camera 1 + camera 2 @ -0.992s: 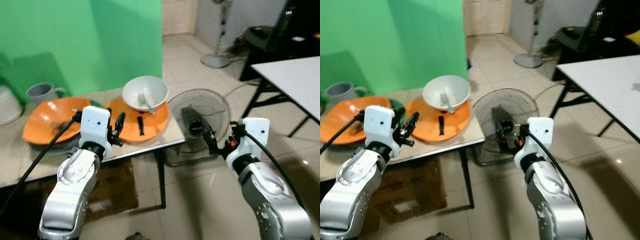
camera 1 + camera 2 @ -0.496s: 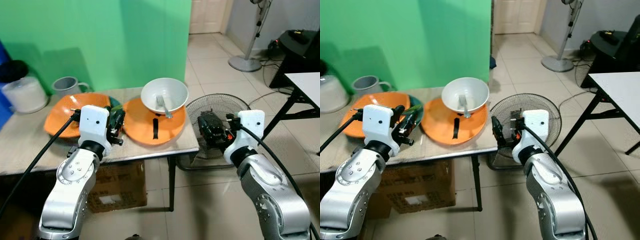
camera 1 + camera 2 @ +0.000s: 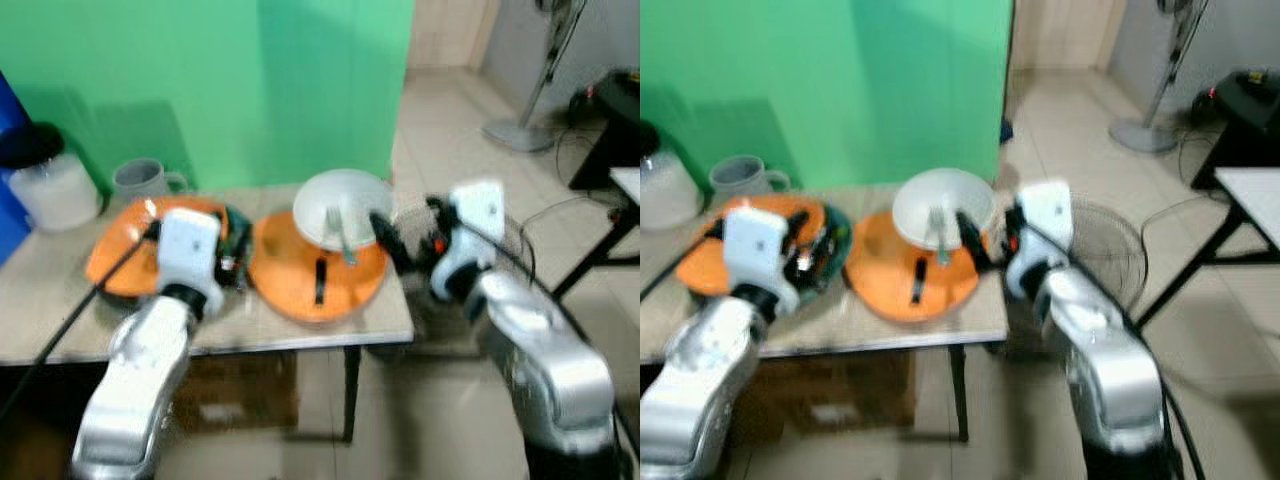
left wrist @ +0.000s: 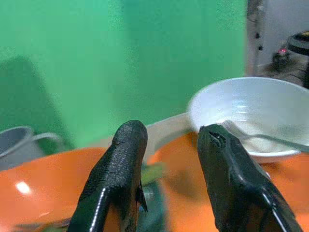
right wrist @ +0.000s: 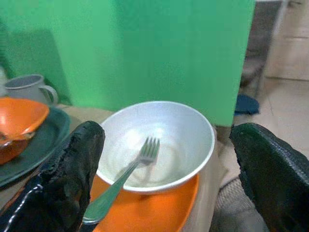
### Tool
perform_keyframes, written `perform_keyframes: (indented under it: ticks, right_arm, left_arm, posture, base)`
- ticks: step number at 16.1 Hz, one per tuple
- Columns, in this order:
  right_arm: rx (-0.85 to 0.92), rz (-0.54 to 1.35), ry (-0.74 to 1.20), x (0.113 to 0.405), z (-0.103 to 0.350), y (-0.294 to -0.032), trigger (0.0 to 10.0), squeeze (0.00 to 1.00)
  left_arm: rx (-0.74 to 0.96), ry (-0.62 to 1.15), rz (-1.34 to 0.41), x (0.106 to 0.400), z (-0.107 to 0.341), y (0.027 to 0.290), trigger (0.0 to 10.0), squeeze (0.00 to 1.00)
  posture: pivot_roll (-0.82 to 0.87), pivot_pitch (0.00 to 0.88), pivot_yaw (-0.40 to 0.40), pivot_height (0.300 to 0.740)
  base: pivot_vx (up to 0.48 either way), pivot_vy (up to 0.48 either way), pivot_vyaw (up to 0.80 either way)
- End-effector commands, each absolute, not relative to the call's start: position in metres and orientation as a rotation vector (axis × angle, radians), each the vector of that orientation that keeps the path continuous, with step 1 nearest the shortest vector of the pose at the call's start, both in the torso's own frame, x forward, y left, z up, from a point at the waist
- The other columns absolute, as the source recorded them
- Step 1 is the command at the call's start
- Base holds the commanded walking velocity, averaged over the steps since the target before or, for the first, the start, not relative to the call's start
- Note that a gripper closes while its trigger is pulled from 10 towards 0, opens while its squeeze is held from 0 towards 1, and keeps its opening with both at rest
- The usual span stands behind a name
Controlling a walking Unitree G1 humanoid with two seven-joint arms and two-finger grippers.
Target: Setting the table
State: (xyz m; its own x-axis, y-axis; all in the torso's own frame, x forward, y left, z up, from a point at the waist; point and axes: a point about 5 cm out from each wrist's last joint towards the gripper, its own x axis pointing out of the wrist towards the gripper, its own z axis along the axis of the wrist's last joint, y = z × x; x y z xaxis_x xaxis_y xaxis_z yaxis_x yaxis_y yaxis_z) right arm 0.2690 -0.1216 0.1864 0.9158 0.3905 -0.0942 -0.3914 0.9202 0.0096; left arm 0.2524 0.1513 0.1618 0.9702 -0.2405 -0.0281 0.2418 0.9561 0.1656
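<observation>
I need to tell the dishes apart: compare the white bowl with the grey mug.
The white bowl is wide and shallow, while the grey mug is narrower, with a side handle. The bowl holds a fork and sits on an orange plate; the mug stands by the green wall. Both are upright.

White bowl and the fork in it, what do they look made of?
The white bowl looks like glazed ceramic or melamine: smooth, with a soft sheen; I cannot tell which. The fork looks like polished metal, grey and reflective along its handle.
</observation>
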Motion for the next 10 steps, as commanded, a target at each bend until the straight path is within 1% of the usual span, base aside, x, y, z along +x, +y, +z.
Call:
perform_keyframes:
  ticks: [1,2,6,7,10]
  right_arm:
    - [-0.018,0.464,0.117,0.273,0.192,-0.113,10.0,0.31]
    - [-0.026,0.497,0.160,0.277,0.192,-0.108,10.0,0.00]
    - [-0.057,0.551,0.324,0.297,0.193,-0.099,10.0,0.00]
    - [-0.049,0.585,0.397,0.307,0.194,-0.091,10.0,0.00]
    - [-0.081,0.591,0.458,0.325,0.194,-0.078,10.0,0.00]
  left_arm:
    - [0.188,-0.014,-0.261,0.252,0.166,0.150,10.0,0.00]
    - [0.192,-0.022,-0.278,0.251,0.168,0.149,10.0,0.00]
    - [0.273,-0.021,-0.379,0.251,0.173,0.145,10.0,0.00]
    - [0.294,-0.008,-0.432,0.249,0.175,0.146,10.0,0.00]
    - [0.311,0.029,-0.508,0.247,0.175,0.146,10.0,0.00]
  posture:
    - [0.09,0.000,0.041,0.740]
    - [0.09,0.000,0.044,0.740]
    - [0.10,0.000,0.048,0.740]
    - [0.10,0.000,0.048,0.740]
    - [0.10,0.000,0.053,0.740]
  base:
    - [0.000,0.000,0.00]
    - [0.000,0.000,0.00]
    - [0.000,0.000,0.00]
    - [0.000,0.000,0.00]
    - [0.000,0.000,0.00]
